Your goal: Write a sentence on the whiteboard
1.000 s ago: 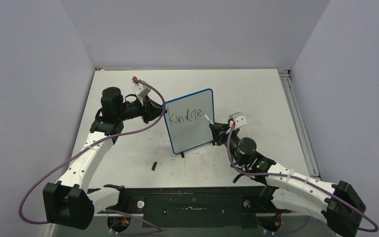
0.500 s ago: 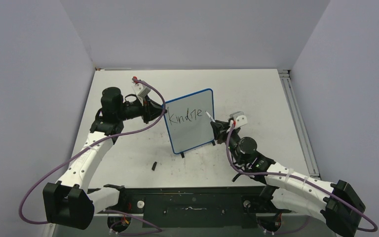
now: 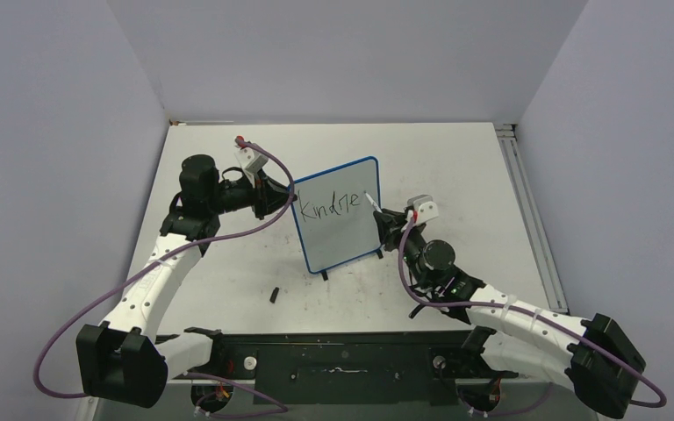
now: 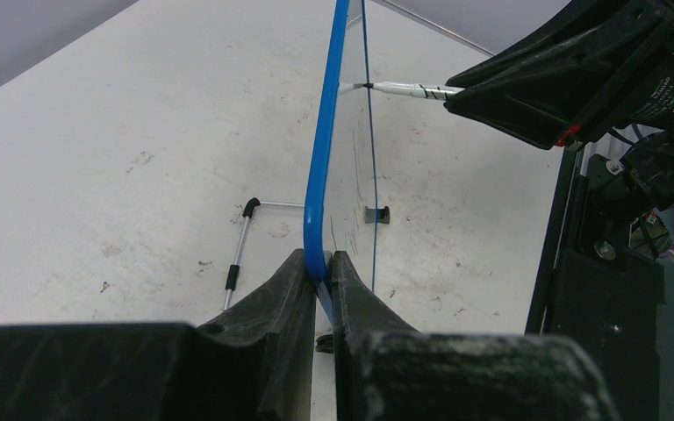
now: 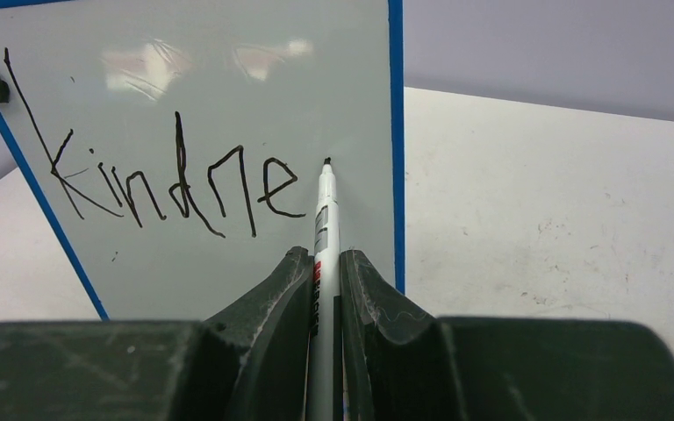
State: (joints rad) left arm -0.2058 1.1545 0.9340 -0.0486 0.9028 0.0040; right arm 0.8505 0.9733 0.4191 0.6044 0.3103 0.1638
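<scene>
The whiteboard [image 3: 338,219], white with a thin blue frame, stands upright mid-table on small black feet. Black lettering [image 3: 330,203] on it reads "Kindne" in one line [image 5: 167,180]. My left gripper [image 3: 283,200] is shut on the board's left blue edge [image 4: 319,202]. My right gripper [image 3: 384,221] is shut on a white marker [image 5: 323,228]; its black tip sits at the board just right of the last "e", near the right frame edge. From the left wrist view the marker [image 4: 404,89] meets the board side-on.
A small black marker cap [image 3: 275,294] lies on the table in front of the board. A thin metal stand leg [image 4: 237,250] lies behind the board. A rail [image 3: 527,210] runs along the table's right edge. Grey walls enclose the back and sides.
My right gripper has barely moved the marker, which was already just right of the "e". The left gripper and board have not moved.
</scene>
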